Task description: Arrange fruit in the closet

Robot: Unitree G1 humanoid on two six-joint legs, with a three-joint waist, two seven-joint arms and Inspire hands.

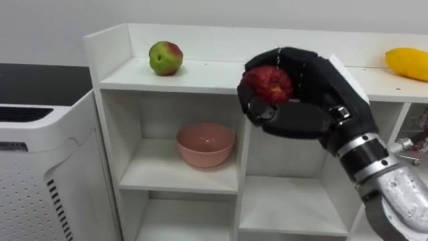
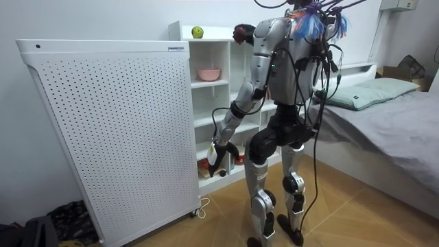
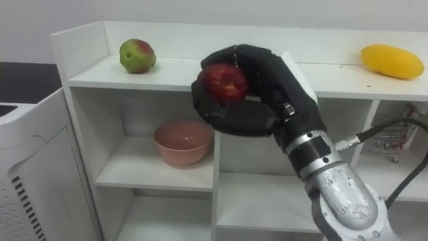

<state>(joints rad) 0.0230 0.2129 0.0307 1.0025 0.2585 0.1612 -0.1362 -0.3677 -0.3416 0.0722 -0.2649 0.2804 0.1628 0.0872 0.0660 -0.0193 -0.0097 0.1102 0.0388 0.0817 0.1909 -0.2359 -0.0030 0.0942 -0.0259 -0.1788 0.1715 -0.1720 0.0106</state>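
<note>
The right hand (image 1: 314, 90) is curled tight round a red apple (image 1: 267, 84), fingers and thumb wrapped about it, held up in front of the front edge of the white shelf unit (image 1: 200, 75)'s top board. On that board a green apple (image 1: 166, 57) sits off to the robot's left and a yellow fruit (image 1: 408, 63) well to its right; a pink bowl (image 1: 205, 144) stands in the cubby below. The left hand (image 2: 218, 152) hangs low by the lower shelves; I can't make out its fingers. My worry is that the apple isn't over the board yet. Let go here and it drops to the floor. Set down near the rimless front edge, it could roll off.
</note>
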